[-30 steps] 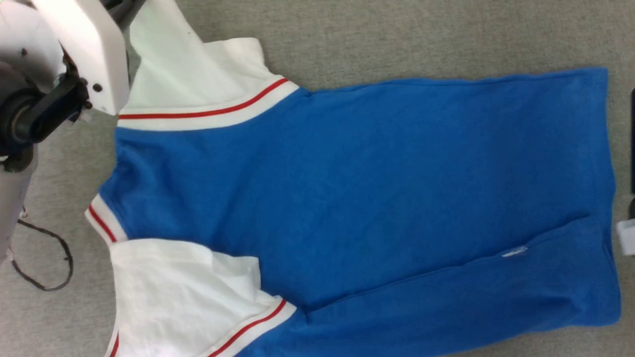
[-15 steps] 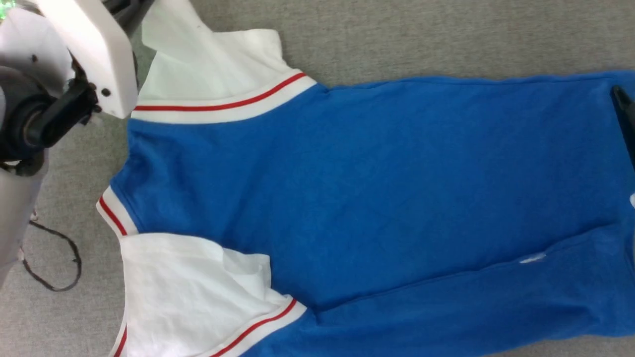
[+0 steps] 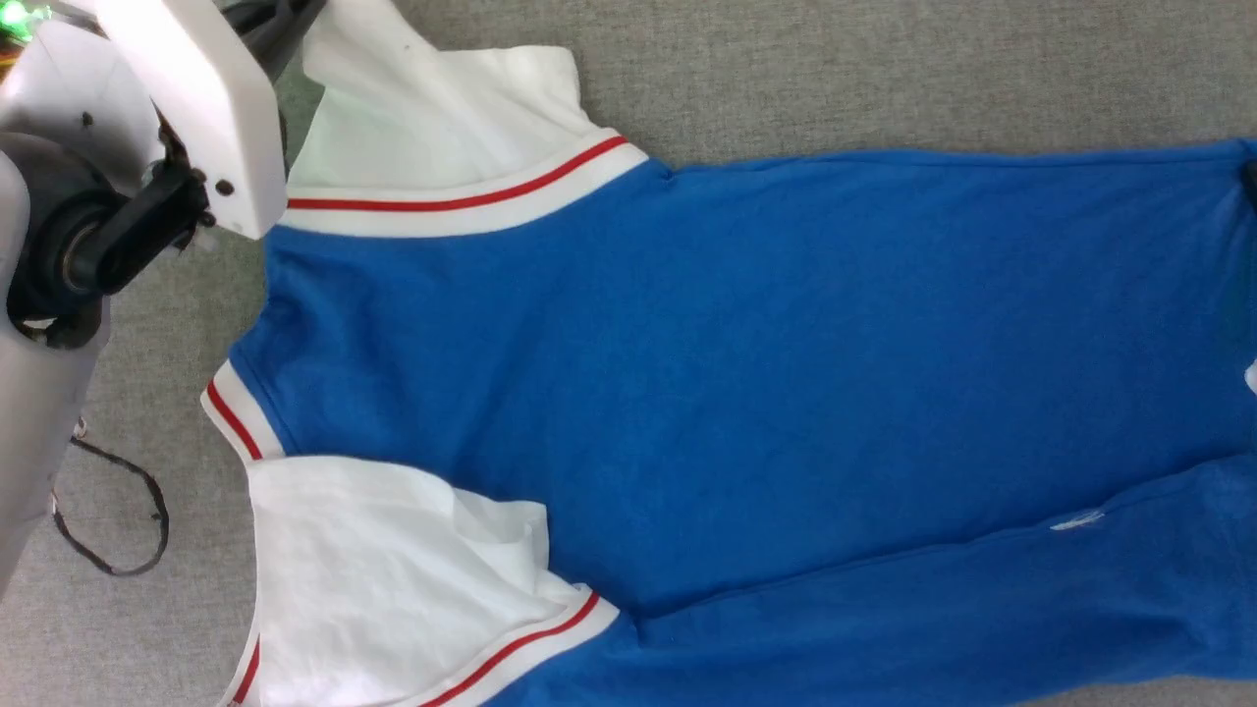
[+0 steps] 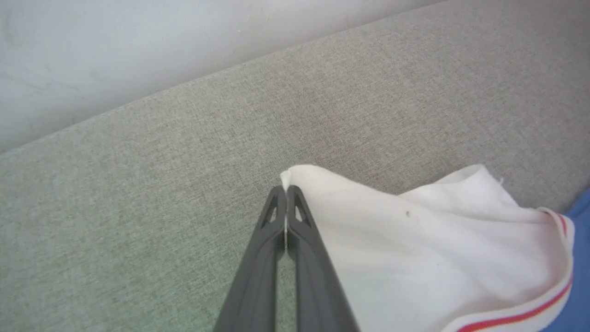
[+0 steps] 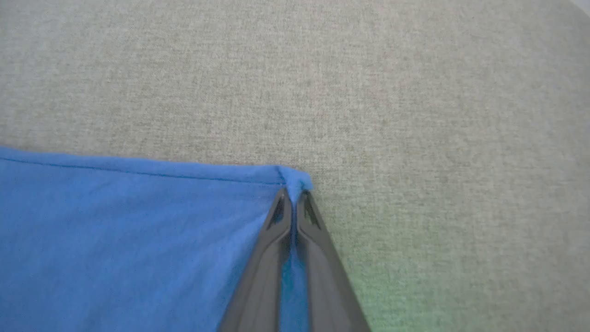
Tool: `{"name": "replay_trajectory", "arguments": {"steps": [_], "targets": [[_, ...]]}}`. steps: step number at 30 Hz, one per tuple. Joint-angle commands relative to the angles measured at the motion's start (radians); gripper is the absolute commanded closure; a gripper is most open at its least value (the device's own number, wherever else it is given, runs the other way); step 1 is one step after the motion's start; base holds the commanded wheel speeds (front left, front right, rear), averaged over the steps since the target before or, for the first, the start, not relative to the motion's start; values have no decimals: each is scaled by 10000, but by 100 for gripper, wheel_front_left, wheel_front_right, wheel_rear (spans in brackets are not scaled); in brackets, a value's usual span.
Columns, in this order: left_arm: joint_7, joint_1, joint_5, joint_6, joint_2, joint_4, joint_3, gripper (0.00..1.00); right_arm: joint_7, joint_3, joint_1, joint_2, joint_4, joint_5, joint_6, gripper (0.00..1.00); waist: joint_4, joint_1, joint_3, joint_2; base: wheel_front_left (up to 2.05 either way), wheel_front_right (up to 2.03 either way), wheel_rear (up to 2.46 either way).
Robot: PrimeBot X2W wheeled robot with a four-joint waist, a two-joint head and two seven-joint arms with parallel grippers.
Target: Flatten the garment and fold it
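The garment point(image 3: 737, 363) is a royal-blue T-shirt with white sleeves and red-striped trim, lying spread on a grey fabric surface, collar at the left and hem running off the right edge. In the left wrist view my left gripper point(image 4: 286, 190) is shut on the corner of a white sleeve point(image 4: 415, 258). That same sleeve point(image 3: 432, 118) lies at the top left of the head view, beside my white left arm point(image 3: 187, 108). In the right wrist view my right gripper point(image 5: 291, 193) is shut on a blue hem corner point(image 5: 295, 177) of the garment point(image 5: 129, 240).
Grey fabric surface point(image 3: 884, 69) extends beyond the shirt on all sides. A thin black cable loop point(image 3: 118, 520) lies at the left, near the collar. A pale wall point(image 4: 138, 50) rises behind the surface's far edge in the left wrist view.
The head camera has shifted, so the whole shirt sits further right and its hem now leaves the picture. The dark right finger at the right edge has nearly slipped out of view.
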Motion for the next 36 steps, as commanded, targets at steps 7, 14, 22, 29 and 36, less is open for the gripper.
{"name": "replay_trajectory", "arguments": {"steps": [7, 14, 22, 29, 36], "targets": [[-1478, 110, 357, -368, 53, -323, 193, 100, -728, 6, -24, 32, -150, 19, -9, 100, -7, 0, -409, 0, 0, 0, 0], [-3268, 1651, 258, -198, 379, -1539, 984, 100, -1689, -449, 707, 268, -599, 33, -9, 100, 63, 0, -1367, 0, 0, 0, 0], [-4484, 4596, -264, 409, 887, -3422, 1961, 100, -2272, -960, 2181, 637, -1446, 128, -9, 100, 282, 0, -2407, 0, 0, 0, 0], [-5265, 7632, -559, 1053, 879, -4645, 2263, 100, -2547, -1039, 3484, 1162, -1678, 368, -9, 100, 387, 0, -3130, 0, 0, 0, 0], [-6150, 10185, -1165, 1380, 506, -4881, 2579, 100, -2779, -1341, 4767, 1484, -1305, 540, -9, 100, 486, 0, -3506, 0, 0, 0, 0]]}}
